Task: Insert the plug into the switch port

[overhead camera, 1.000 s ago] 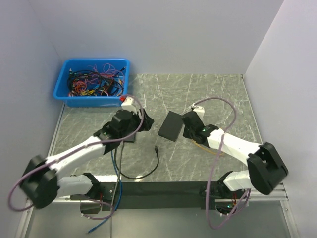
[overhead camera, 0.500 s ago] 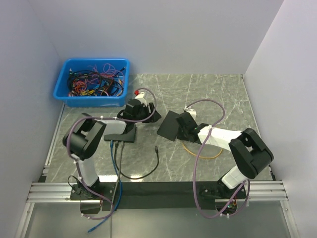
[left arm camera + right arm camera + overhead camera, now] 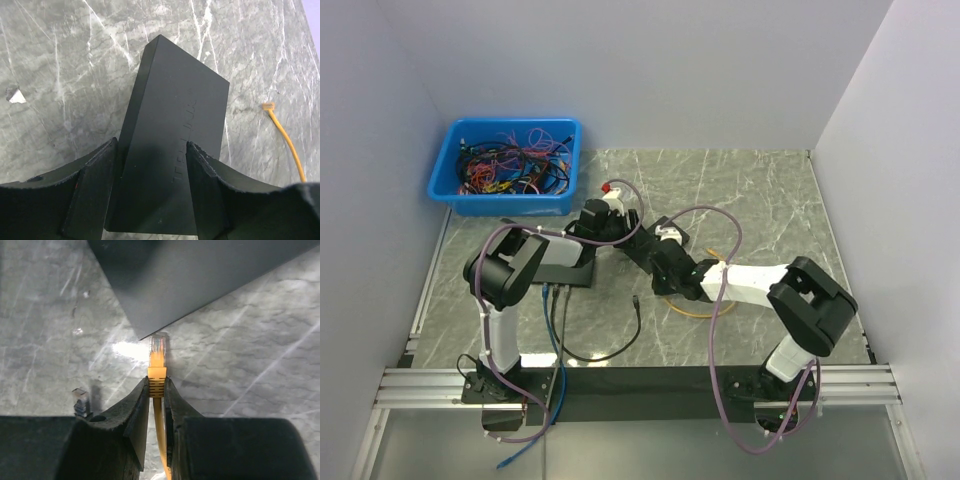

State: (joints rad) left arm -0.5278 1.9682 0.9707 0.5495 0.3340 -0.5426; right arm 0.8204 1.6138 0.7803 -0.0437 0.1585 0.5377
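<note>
1. The switch is by the open left hand.
2. The orange plug is pinched in the right hand — tip just beside the switch's corner.
3. Port alignment and insertion are left.

The switch is matt black plastic. The counter looks like smooth grey veined stone. The plug is clear plastic.
</note>
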